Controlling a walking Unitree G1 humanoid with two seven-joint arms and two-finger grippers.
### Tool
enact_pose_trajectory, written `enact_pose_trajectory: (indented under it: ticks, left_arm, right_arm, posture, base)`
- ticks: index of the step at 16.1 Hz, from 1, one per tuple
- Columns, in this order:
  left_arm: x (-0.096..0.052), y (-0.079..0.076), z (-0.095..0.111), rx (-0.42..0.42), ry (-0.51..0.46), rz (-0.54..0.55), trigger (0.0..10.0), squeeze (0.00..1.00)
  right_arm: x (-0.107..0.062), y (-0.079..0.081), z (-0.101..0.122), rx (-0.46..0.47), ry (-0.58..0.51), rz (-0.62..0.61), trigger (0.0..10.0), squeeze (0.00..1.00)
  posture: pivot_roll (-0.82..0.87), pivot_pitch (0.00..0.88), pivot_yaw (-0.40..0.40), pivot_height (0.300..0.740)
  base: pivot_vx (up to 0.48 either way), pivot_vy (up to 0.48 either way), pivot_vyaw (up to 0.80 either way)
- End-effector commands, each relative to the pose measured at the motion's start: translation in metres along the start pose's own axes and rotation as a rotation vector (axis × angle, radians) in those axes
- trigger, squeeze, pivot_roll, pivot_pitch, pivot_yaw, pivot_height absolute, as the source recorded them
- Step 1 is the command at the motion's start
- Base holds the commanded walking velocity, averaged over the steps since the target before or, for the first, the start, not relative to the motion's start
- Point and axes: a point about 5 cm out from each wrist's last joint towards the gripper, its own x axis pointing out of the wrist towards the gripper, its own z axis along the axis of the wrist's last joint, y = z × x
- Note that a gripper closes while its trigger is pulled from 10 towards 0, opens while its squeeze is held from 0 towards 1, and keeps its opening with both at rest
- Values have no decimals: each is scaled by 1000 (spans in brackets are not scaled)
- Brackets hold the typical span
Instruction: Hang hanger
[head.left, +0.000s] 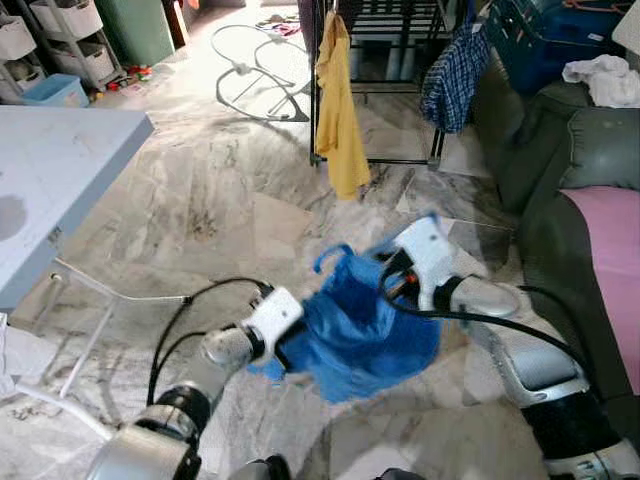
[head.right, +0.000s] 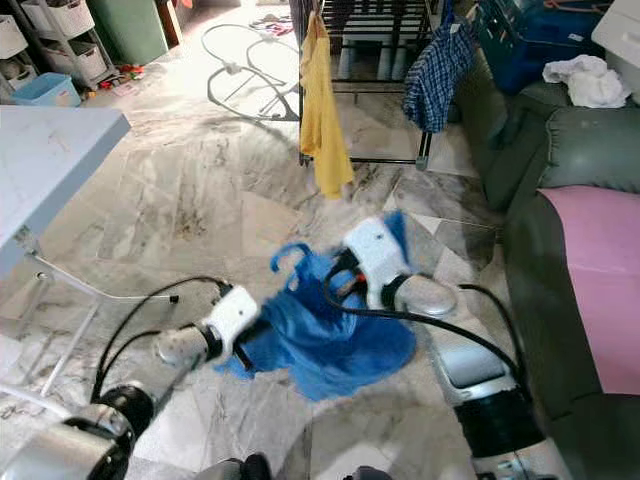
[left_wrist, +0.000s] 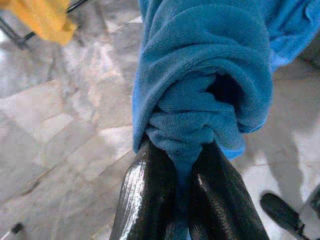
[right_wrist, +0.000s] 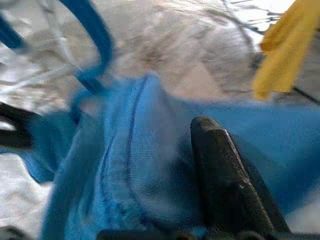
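My left gripper (left_wrist: 187, 165) pinches a bunched fold of the blue garment (head.left: 365, 335), fingers pressed on the cloth, so one side is held up. My right gripper (right_wrist: 200, 220) is buried in the other side; one finger lies across the fabric, and I judge it clamped there. The blue hanger (head.left: 330, 260) hook pokes out above the cloth between my grippers, free to catch a rail. Ahead stands the drying rack (head.left: 375, 90), with a yellow shirt (head.left: 338, 110) and a plaid shirt (head.left: 452, 75) on it. To my right a dark sofa (head.left: 560, 170) crowds the approach.
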Motion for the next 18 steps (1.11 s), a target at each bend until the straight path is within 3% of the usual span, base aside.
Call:
enact_pose_trajectory:
  ticks: [1,4,8,10,13,15,18]
  left_arm:
    - [-3,11,0,-27,7,55,0,0]
    - [-4,21,5,-52,6,103,0,0]
    - [-1,27,19,-68,-39,132,0,0]
    - [-2,30,21,-38,-50,136,0,0]
    - [-10,37,24,129,-48,70,0,0]
    - [-14,40,23,196,-41,33,0,0]
    - [-25,46,19,312,-17,-49,0,0]
  right_arm:
    - [-1,-5,1,-2,-10,-30,10000,1000]
    - [-1,11,-9,-6,12,79,10000,1000]
    - [-4,53,-23,-2,10,355,10000,1000]
    - [-10,56,-23,-36,-4,406,10000,1000]
    - [-16,24,-15,-125,-74,299,10000,1000]
    - [-21,11,-15,-151,-66,265,10000,1000]
    - [-33,-16,-22,-279,-17,214,10000,1000]
  posture:
    - [-314,88,35,740]
    - [-317,85,38,740]
    - [-310,87,34,740]
    - [-306,86,31,740]
    - [-307,88,34,740]
    - [-310,89,38,740]
    - [-308,97,46,740]
  base:
    - [0,0,0]
    - [0,0,0]
    - [0,0,0]
    - [0,0,0]
    - [0,0,0]
    - [0,0,0]
    - [0,0,0]
